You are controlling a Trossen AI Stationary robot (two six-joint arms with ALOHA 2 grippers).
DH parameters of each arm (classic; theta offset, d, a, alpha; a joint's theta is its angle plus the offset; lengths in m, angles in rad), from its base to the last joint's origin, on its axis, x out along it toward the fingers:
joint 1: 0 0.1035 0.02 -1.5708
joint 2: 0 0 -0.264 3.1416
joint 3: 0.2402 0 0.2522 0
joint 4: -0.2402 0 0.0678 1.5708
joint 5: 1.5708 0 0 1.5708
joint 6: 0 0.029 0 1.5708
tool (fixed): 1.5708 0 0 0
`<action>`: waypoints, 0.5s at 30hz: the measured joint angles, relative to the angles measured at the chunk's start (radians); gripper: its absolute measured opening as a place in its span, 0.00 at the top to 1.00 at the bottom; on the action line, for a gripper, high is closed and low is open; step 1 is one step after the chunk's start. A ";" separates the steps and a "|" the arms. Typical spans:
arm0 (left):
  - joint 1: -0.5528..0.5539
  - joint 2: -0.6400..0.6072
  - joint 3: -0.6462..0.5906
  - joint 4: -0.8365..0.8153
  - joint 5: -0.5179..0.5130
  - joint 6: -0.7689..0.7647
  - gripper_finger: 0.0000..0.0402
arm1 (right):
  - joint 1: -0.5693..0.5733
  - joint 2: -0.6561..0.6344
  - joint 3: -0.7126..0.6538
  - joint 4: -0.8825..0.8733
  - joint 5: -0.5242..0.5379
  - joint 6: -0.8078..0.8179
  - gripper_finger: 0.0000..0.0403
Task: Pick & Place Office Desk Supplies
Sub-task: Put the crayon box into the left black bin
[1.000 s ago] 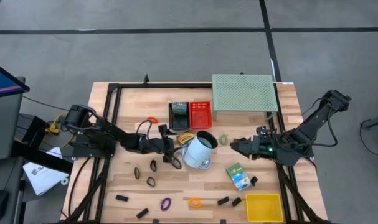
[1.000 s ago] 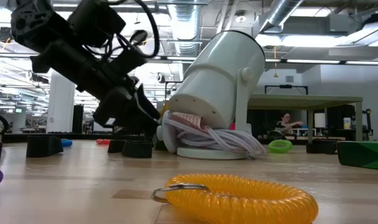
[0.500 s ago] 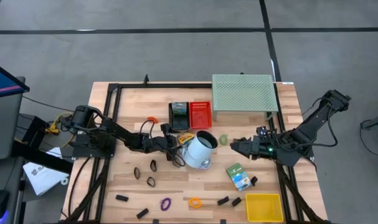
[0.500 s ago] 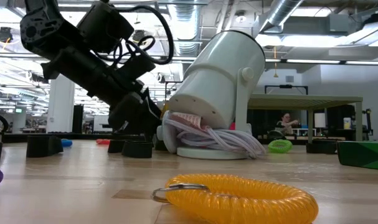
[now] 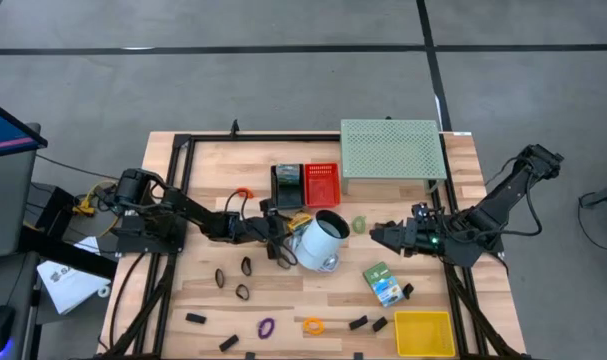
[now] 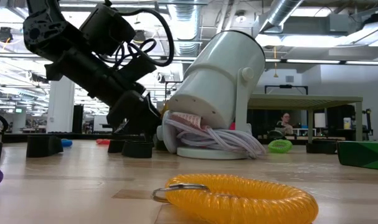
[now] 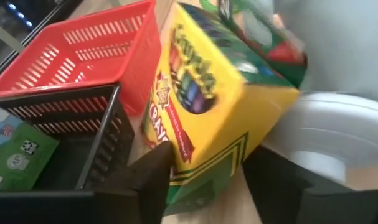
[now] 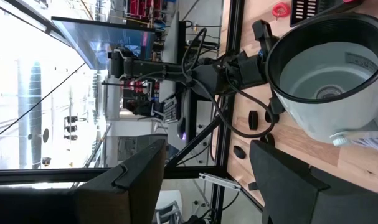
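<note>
From table height, a yellow coiled wrist band (image 6: 238, 198) lay nearest the lens, with the white lamp-like appliance (image 6: 221, 87) tilted on its stand beyond it, a cord bundled at its base. Black oval loops (image 6: 137, 148) stood on the wood just beside the appliance, and a green coil ring (image 6: 279, 146) sat past it. Far behind, a person (image 6: 284, 122) sat at a table in the room.

Only the left wrist camera showed what the left gripper (image 7: 207, 180) was about: its fingers (image 7: 152, 172) were spread to either side of a yellow crayon box (image 7: 217, 112), whose lower corner lay between them against the appliance's white base. The box read "Crayola" in part along its face. Beside the box stood a black mesh basket (image 7: 83, 140) holding a green card pack, and next to that a red mesh basket (image 7: 83, 59).

From above, the left gripper (image 5: 281, 228) sat just beside the white appliance (image 5: 320, 239), the crayon box (image 5: 299, 220) a sliver of yellow between them. The right gripper (image 5: 381, 235) hung on the appliance's other side, a short way off, its fingers spread and holding nothing. A green box (image 5: 382, 283) lay near the appliance, short of a yellow tray (image 5: 424, 333). A green perforated riser (image 5: 391, 148) stood beyond the baskets.
</note>
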 joint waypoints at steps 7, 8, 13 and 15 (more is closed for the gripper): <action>0.000 0.000 0.000 0.004 -0.003 -0.051 0.69 | 0.000 0.000 0.000 0.001 0.003 0.000 0.43; 0.000 0.000 0.000 0.011 -0.003 -0.052 0.70 | 0.000 0.000 0.000 0.001 0.003 0.000 0.43; 0.006 0.000 0.000 0.070 -0.004 -0.054 0.70 | 0.000 0.000 0.000 0.002 0.003 -0.001 0.43; 0.007 -0.002 0.000 0.073 -0.006 -0.054 0.71 | 0.000 0.000 0.000 0.002 0.003 -0.002 0.43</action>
